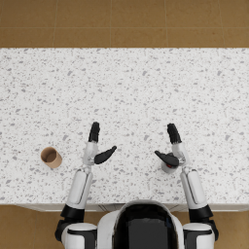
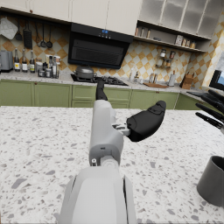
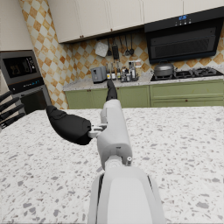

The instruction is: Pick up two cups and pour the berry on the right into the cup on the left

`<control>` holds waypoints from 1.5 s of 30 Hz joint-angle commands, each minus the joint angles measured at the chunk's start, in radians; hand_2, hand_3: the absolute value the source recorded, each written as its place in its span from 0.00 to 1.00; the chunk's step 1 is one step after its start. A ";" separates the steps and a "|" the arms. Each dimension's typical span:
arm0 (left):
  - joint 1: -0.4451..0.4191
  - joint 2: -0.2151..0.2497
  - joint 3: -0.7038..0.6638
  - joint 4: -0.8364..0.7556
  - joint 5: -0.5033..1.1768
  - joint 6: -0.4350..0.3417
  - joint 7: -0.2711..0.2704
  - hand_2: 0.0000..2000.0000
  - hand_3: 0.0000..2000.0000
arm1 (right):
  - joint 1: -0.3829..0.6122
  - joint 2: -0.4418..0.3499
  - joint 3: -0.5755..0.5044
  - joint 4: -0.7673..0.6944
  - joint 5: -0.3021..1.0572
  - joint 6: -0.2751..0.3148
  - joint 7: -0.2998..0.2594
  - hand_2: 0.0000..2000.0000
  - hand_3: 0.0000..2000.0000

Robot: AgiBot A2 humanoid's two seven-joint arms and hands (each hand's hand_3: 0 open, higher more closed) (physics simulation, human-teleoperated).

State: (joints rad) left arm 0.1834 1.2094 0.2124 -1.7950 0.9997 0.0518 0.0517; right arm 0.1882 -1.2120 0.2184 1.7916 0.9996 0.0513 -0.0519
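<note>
Both hands empty, fingers apart, nothing held.

Right hand hovers over the speckled counter, thumb pointing inward. The grey cup sits just beside it, on the wrist side and under the thumb — partly hidden in the head view. A dark-red speck in its mouth is probably the berry; too small to be sure. The right wrist view doesn't show the cup at all.

Left hand is likewise spread. The brown cup lies well apart from it, out to its outer side, and looks tilted or tipped over — can't confirm.

Step in hand, as I judge it: get a grasp on each cup.
- Right: pull back and lower, wrap the cup wall from the side, keep it upright so the berry stays in.
- Left: swing outward to the brown cup, approach its wall from the side — if it's on its side it may roll, so close gently and check the mouth ends up facing up.
</note>
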 commanded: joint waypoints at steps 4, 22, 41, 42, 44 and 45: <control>-0.101 -0.031 -0.104 -0.090 0.000 -0.038 -0.038 0.00 0.00 | -0.115 0.052 -0.042 0.137 0.000 -0.038 0.038 0.00 0.00; -0.344 0.114 -0.652 -0.150 0.297 -0.052 -0.052 0.00 0.00 | -0.493 0.110 -0.290 0.289 0.297 -0.051 0.052 0.00 0.00; -0.421 0.208 -0.748 0.011 0.409 -0.052 -0.052 0.00 0.00 | -0.457 0.062 -0.170 0.101 0.299 -0.051 0.052 0.00 0.00; -0.418 0.207 -0.745 0.017 0.409 -0.052 -0.052 0.00 0.00 | -0.450 0.057 -0.165 0.073 0.299 -0.051 0.052 0.00 0.00; -0.411 0.204 -0.740 0.039 0.409 -0.052 -0.052 0.00 0.00 | -0.440 0.050 -0.148 0.032 0.299 -0.051 0.052 0.00 0.00; -0.409 0.204 -0.736 0.039 0.409 -0.052 -0.052 0.00 0.00 | -0.435 0.046 -0.143 0.023 0.299 -0.051 0.052 0.00 0.00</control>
State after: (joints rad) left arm -0.2309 1.4184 -0.5275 -1.7657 1.4086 0.0000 0.0000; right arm -0.2589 -1.1639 0.0622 1.8501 1.2987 0.0000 0.0000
